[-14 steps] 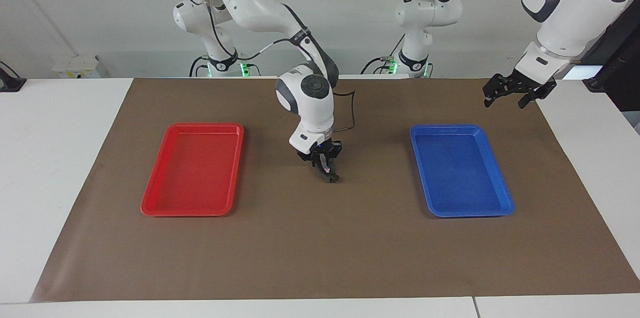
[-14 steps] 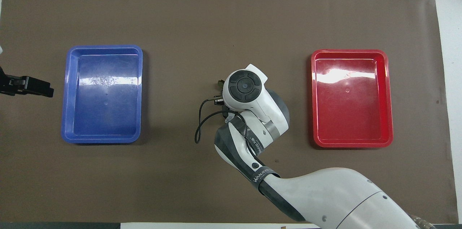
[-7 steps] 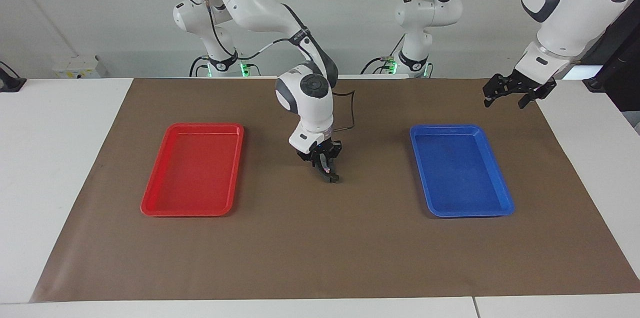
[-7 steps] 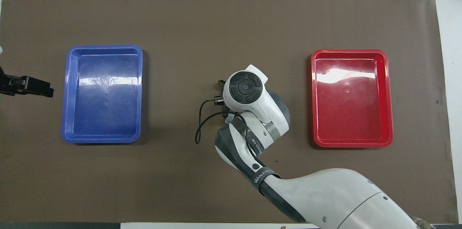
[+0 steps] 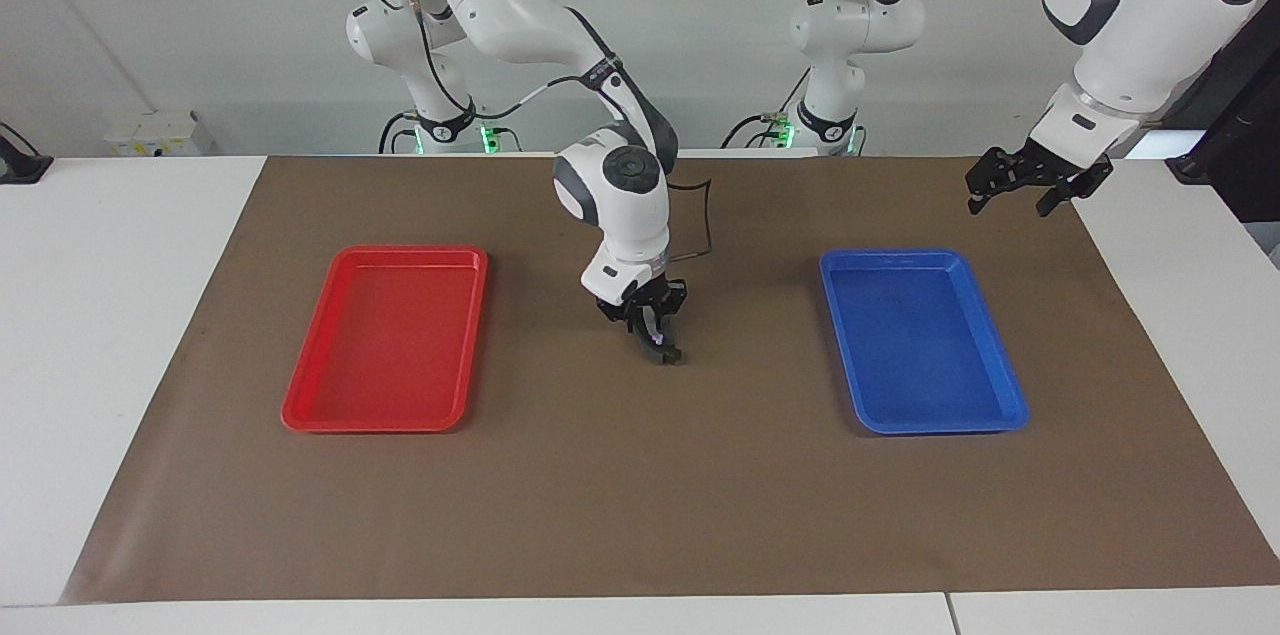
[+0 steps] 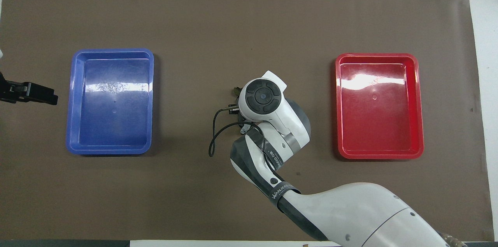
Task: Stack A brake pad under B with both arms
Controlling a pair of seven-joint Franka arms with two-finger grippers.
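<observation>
We see a white worktop covered by a wide brown paper mat, with two white robot arms at one long edge. On the mat lie two shallow rectangular plastic trays, well apart: a red tray toward the right arm's end and a blue tray toward the left arm's end, and nothing shows inside either. The right gripper points down at the middle of the mat, between the trays, and its black jaws are closed on a small dark piece with a pale spot, whose lower end sits at or just above the mat; we cannot tell whether it touches. We cannot tell which brake part this piece is, since the jaws hide most of it. From overhead the arm's wrist covers the grasp, and only a dark tip shows past it. The left gripper waits in the air over the mat's edge beside the blue tray, on the side away from the red tray, its jaws apart and holding nothing.
</observation>
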